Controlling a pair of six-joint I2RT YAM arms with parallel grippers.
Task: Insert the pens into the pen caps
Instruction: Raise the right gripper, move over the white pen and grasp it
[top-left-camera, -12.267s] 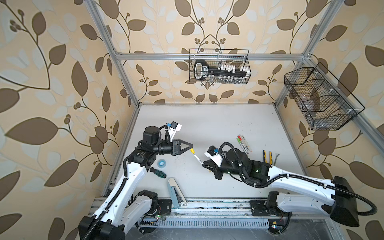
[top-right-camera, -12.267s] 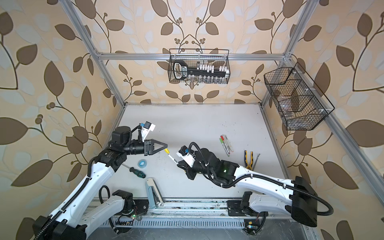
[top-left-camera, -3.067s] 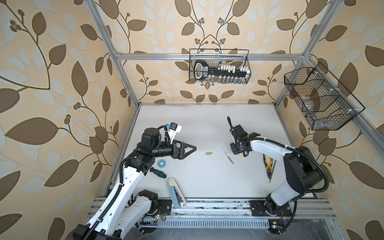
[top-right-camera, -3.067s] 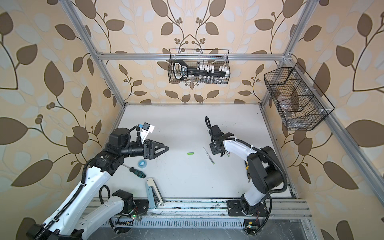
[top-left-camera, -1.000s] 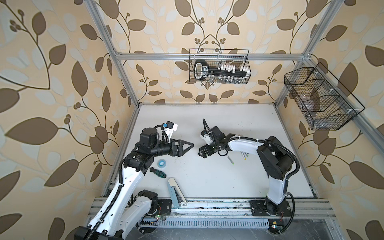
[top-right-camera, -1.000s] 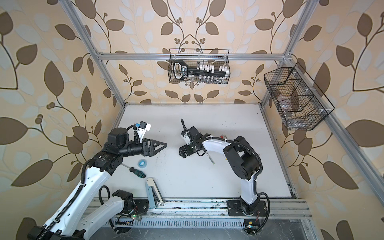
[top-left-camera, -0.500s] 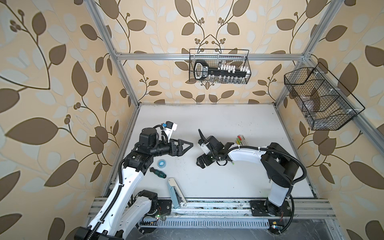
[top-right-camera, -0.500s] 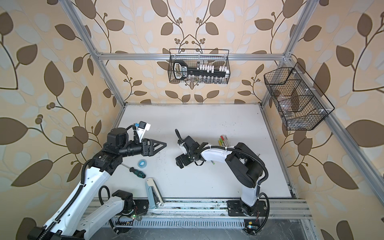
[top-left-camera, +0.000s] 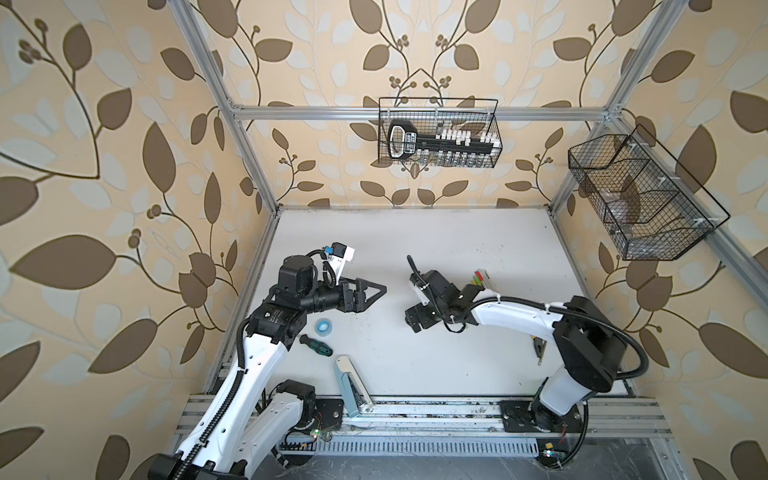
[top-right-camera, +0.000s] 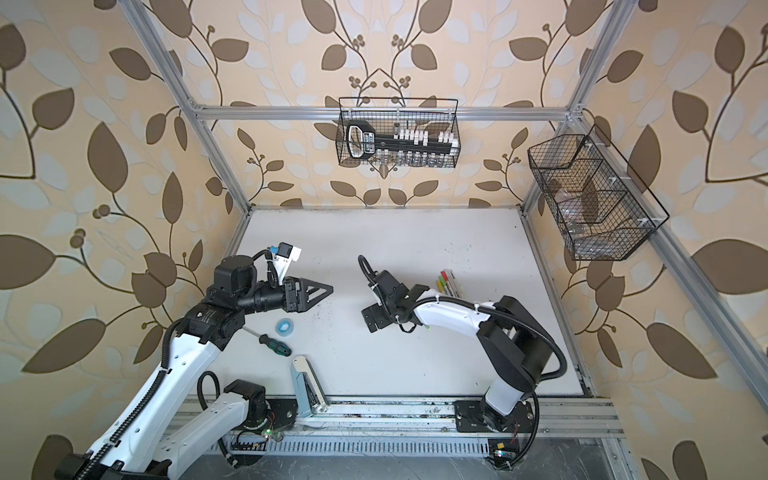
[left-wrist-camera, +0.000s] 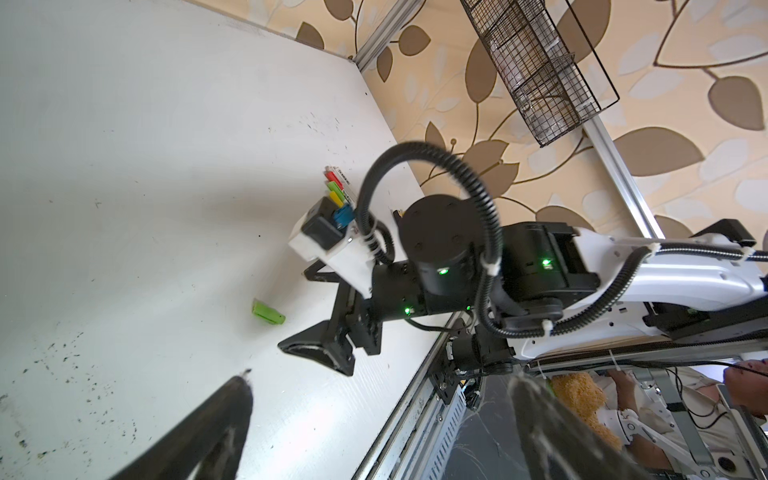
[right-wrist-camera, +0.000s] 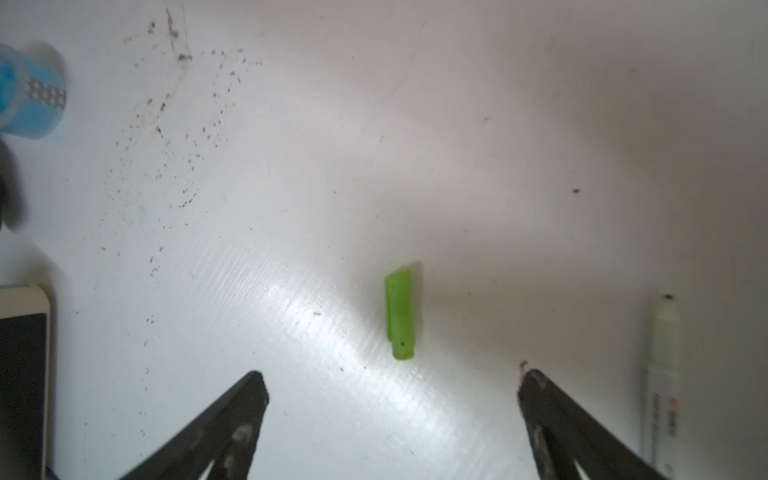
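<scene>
Right gripper (right-wrist-camera: 390, 380): jaws spread wide, nothing held, low over the table (right-wrist-camera: 540, 124). Green pen cap (right-wrist-camera: 400, 316) lies flat just ahead of its tips, in line with the gap. White marker pen (right-wrist-camera: 665, 365) lies just outside one finger. Left gripper (left-wrist-camera: 382, 376): wide, empty, with the cap well ahead of it.

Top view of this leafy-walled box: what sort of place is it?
Probably a robot test booth, not a real room: wallpaper panels on a bare aluminium frame, a left arm and right arm bolted to a rail beside a white table, and pens and a green cap laid out as practice props.
</scene>
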